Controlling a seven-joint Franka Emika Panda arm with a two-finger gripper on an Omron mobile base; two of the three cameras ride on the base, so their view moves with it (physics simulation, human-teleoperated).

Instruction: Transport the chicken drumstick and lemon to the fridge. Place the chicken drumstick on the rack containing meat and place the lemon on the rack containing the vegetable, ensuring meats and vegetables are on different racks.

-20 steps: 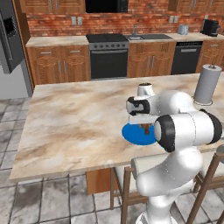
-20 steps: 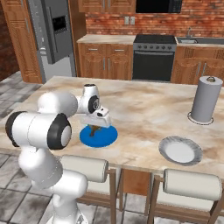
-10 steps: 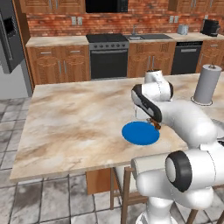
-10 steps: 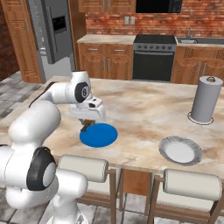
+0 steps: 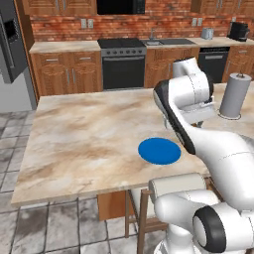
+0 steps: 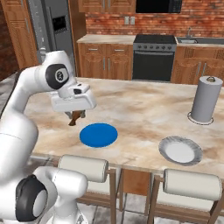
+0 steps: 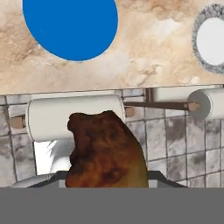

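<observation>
My gripper (image 6: 76,114) is shut on the chicken drumstick (image 6: 75,120), a small brown piece that hangs below the hand just left of the blue plate (image 6: 98,134), above the island counter. In the hand view the drumstick (image 7: 105,151) fills the lower middle, its narrower end up. The tall grey fridge (image 6: 54,26) stands far off, past the counter's left end, with its doors open; it also appears at the upper left of the left base view, fridge (image 5: 11,42). The lemon is out of view. The racks, meats and vegetables are hidden inside the fridge.
The blue plate (image 5: 159,151) lies bare on the marble island (image 5: 84,139). A grey-rimmed plate (image 6: 180,150) and a paper towel roll (image 6: 204,99) sit to the right. Padded stools (image 6: 83,168) line the counter's near edge, above tiled floor (image 7: 175,144).
The arm has swung the held drumstick up off the blue plate and leftward in the right base view, toward the counter's near edge. The grip has stayed shut.
</observation>
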